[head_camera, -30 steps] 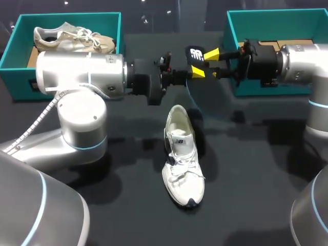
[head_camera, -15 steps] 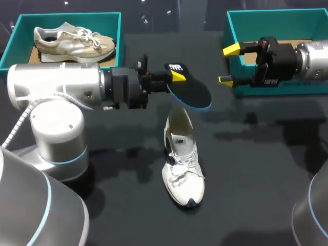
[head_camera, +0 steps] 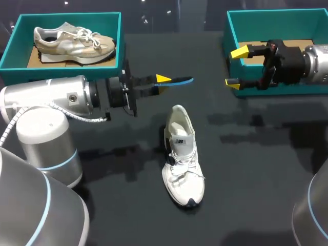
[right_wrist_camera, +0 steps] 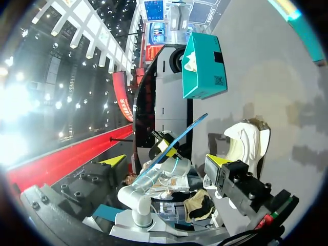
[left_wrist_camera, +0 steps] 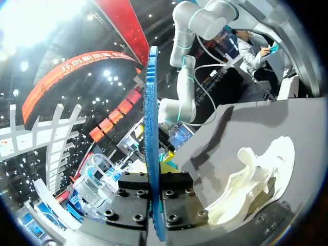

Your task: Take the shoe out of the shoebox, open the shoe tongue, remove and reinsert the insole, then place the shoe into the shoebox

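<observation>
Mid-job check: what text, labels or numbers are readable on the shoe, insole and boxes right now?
Nothing reads clearly enough to quote.
Tongue label on the shoe: a small dark mark, too small to read.
Left box, outer wall: a small square print, too blurred to read.
Insole, edge-on in the left gripper: no print shows.

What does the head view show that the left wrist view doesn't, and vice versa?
Head view only: the left shoebox holding a beige shoe. Left wrist view only: bolt heads on the black base of the left tool. Both: the insole clamped in that tool, and the white shoe lying on the table.
</observation>
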You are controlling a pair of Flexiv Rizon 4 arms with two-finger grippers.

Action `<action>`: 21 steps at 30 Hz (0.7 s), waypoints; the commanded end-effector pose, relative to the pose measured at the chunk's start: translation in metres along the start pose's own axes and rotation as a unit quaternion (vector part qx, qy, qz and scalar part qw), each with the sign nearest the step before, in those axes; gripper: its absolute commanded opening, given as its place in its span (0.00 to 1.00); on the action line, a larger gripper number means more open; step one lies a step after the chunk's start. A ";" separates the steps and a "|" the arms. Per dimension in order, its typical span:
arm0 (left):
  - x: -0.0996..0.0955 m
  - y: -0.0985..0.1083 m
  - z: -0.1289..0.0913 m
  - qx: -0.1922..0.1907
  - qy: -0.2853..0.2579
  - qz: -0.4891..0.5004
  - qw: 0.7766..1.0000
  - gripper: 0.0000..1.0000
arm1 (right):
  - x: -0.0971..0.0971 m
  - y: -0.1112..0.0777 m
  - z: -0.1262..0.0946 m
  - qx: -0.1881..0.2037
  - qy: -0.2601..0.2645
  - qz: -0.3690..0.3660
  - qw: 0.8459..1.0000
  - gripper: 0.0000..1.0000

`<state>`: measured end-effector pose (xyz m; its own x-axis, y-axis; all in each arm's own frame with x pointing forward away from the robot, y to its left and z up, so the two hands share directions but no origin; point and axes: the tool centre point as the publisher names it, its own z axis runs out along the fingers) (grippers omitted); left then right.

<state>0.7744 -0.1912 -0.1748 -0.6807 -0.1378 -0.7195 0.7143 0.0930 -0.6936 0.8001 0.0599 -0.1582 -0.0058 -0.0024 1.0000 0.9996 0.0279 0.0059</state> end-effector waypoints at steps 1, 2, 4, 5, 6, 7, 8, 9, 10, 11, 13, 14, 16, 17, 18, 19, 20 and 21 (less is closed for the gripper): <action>0.001 -0.001 0.002 -0.001 -0.001 0.001 1.000 0.00 | 0.001 -0.001 0.000 -0.001 -0.002 0.001 1.000 1.00; 0.001 -0.001 0.002 -0.001 -0.001 0.001 1.000 0.00 | 0.001 -0.001 0.000 -0.001 -0.002 0.001 1.000 1.00; 0.001 -0.001 0.002 -0.001 -0.001 0.001 1.000 0.00 | 0.001 -0.001 0.000 -0.001 -0.002 0.001 1.000 1.00; 0.001 -0.001 0.002 -0.001 -0.001 0.001 1.000 0.00 | 0.001 -0.001 0.000 -0.001 -0.002 0.001 1.000 1.00; 0.001 -0.001 0.002 -0.001 -0.001 0.001 1.000 0.00 | 0.001 -0.001 0.000 -0.001 -0.002 0.001 1.000 1.00; 0.001 -0.001 0.002 -0.001 -0.001 0.001 1.000 0.00 | 0.001 -0.001 0.000 -0.001 -0.002 0.001 1.000 1.00; 0.001 -0.001 0.002 -0.001 -0.001 0.001 1.000 0.00 | 0.001 -0.001 0.000 -0.001 -0.002 0.001 1.000 1.00; 0.001 -0.001 0.002 -0.001 -0.001 0.001 1.000 0.00 | 0.001 -0.001 0.000 -0.001 -0.002 0.001 1.000 1.00; 0.000 0.000 0.005 -0.017 0.003 -0.037 0.999 0.00 | 0.001 -0.001 0.000 -0.001 -0.002 0.001 1.000 1.00; -0.002 0.000 0.006 -0.025 0.004 -0.073 0.997 0.00 | 0.001 -0.001 0.000 -0.001 -0.002 0.001 1.000 1.00; -0.008 -0.001 0.010 -0.046 -0.004 -0.132 0.990 0.00 | 0.001 -0.001 0.000 -0.001 -0.002 0.001 1.000 1.00; -0.010 -0.003 0.012 -0.044 -0.007 -0.153 0.987 0.00 | 0.001 -0.001 0.000 -0.001 -0.002 0.001 1.000 1.00; -0.014 -0.007 0.014 -0.061 -0.017 -0.204 0.977 0.00 | 0.001 -0.001 0.000 -0.001 -0.002 0.001 1.000 1.00; -0.015 -0.009 0.014 -0.055 -0.017 -0.216 0.975 0.00 | 0.001 -0.001 0.000 -0.001 -0.002 0.001 1.000 1.00; -0.015 -0.010 0.014 -0.058 -0.017 -0.230 0.971 0.00 | 0.001 -0.001 0.000 -0.001 -0.002 0.001 1.000 1.00; -0.015 -0.013 0.014 -0.063 -0.013 -0.256 0.965 0.00 | 0.001 -0.001 0.000 -0.001 -0.002 0.001 1.000 1.00; -0.015 -0.015 0.014 -0.067 -0.010 -0.277 0.958 0.00 | 0.001 -0.001 0.000 -0.001 -0.002 0.001 1.000 1.00; -0.014 -0.017 0.014 -0.070 -0.007 -0.294 0.953 0.00 | 0.001 -0.001 0.000 -0.001 -0.002 0.001 1.000 1.00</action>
<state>0.7786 -0.2012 -0.1579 -0.8760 -0.1959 -0.4407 0.4319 0.0879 -0.8976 0.7996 0.0597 -0.1576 -0.0059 -0.0007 1.0000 0.9996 0.0275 0.0059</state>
